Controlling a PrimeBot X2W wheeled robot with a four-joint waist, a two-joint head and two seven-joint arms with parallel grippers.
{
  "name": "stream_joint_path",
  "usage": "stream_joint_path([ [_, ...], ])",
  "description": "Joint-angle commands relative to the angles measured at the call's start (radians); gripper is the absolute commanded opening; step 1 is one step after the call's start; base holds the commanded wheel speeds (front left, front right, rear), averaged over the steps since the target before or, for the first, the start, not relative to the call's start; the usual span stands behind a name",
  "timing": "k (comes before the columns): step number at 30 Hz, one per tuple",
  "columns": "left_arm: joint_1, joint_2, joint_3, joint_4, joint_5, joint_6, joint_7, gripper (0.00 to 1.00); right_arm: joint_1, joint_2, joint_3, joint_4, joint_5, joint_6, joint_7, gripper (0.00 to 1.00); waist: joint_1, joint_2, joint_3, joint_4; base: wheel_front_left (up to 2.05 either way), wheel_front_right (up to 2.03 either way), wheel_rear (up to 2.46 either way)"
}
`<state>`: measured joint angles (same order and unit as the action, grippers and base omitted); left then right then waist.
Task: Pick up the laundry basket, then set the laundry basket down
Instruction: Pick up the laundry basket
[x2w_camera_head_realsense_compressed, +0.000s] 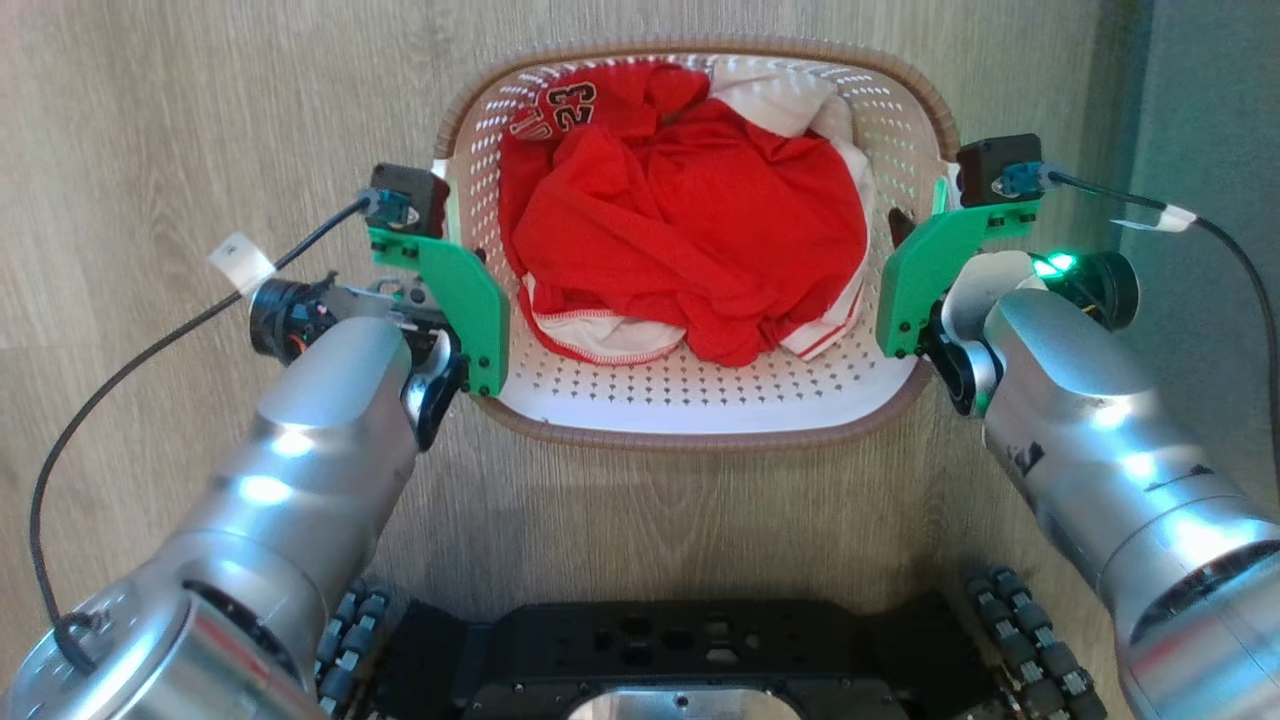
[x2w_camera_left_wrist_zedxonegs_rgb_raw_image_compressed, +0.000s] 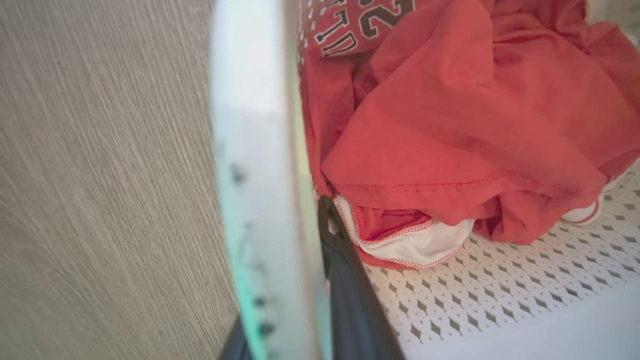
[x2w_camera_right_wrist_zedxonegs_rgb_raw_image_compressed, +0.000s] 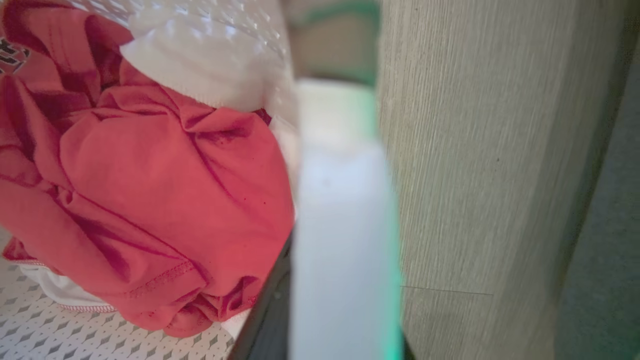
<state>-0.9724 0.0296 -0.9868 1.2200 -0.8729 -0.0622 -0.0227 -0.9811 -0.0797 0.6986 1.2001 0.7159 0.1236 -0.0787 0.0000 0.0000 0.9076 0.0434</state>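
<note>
My left gripper (x2w_camera_head_realsense_compressed: 465, 265) and right gripper (x2w_camera_head_realsense_compressed: 915, 240): both pinched nearly closed on opposite sides of the laundry basket (x2w_camera_head_realsense_compressed: 700, 438), red clothes (x2w_camera_head_realsense_compressed: 690, 220) inside.

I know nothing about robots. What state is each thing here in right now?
laundry basket: upright, holding clothes; lifted or not, cannot tell.
left pincer: shut on the left handle.
right pincer: shut on the right handle.
red jersey: crumpled inside the basket.
white cloth: bunched at the far end, partly under the jersey.
green light: lit, on the right wrist.
</note>
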Motion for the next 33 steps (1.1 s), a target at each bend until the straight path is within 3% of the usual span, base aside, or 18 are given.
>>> stream_joint_path([
  [1, 0.024, 0.021, -0.009, -0.006, -0.002, -0.009, 0.011, 0.0, 0.044, 0.006, 0.037, -0.001, 0.004, 0.007, 0.022, 0.0, 0.0, 0.0, -0.023, 0.001, 0.0, 0.0, 0.0],
  [10, 0.09, 0.021, -0.072, -0.015, -0.041, -0.035, 0.104, 0.0, 0.106, -0.015, 0.131, -0.035, 0.063, 0.007, 0.22, 0.0, 0.0, 0.0, -0.177, 0.01, 0.0, 0.0, 0.0],
  [20, 0.179, 0.021, -0.138, -0.025, -0.09, -0.061, 0.209, 0.0, 0.199, -0.036, 0.227, -0.11, 0.191, 0.007, 0.434, 0.0, 0.0, 0.0, -0.42, 0.008, 0.0, 0.0, 0.0],
  [33, 0.305, 0.025, -0.15, 0.002, -0.177, -0.068, 0.255, 0.0, 0.314, -0.016, 0.307, -0.166, 0.341, 0.007, 0.52, 0.0, 0.0, 0.0, -0.689, 0.002, 0.0, 0.0, 0.0],
])
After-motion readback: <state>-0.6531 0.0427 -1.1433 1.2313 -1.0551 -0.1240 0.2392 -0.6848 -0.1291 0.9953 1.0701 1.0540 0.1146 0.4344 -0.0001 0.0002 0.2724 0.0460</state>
